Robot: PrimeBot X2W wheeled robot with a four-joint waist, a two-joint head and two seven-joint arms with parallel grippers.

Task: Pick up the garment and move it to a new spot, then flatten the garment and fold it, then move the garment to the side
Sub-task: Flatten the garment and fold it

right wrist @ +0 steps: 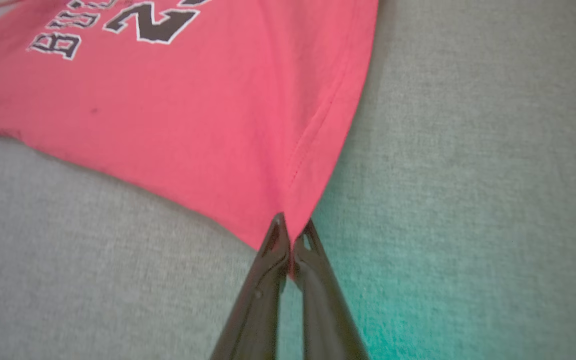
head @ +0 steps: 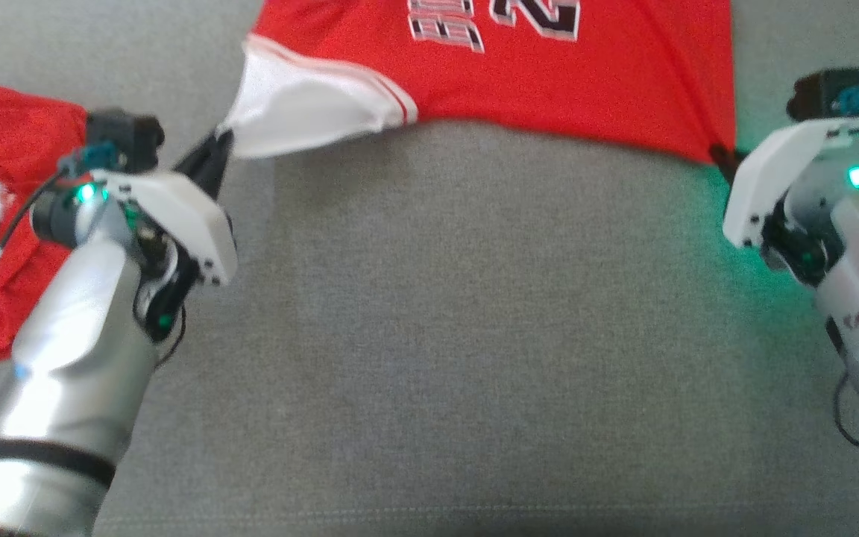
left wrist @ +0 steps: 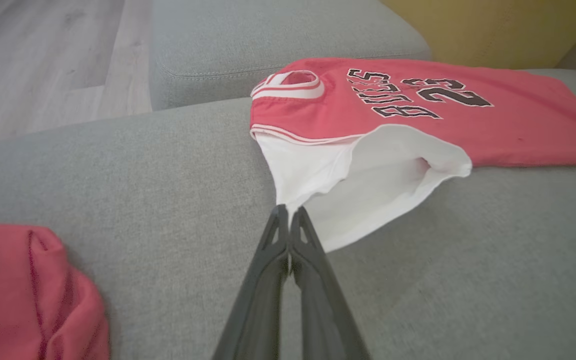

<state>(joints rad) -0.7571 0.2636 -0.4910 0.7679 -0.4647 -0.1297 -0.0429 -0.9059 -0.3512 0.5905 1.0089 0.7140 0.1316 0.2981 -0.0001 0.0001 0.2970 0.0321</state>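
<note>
1. You are working over a grey sofa cushion [head: 429, 335]; wooden floor [left wrist: 43, 60] shows at the upper left of the left wrist view.
2. The red jersey [head: 549, 67] lies spread along the top of the head view.
3. Your left gripper [head: 222, 143] is clamped on its white flap, upper left of centre.
4. Your right gripper [head: 722, 156] pinches its red corner at the right.
5. Another red garment [head: 4, 186] sits at the far left.
</note>
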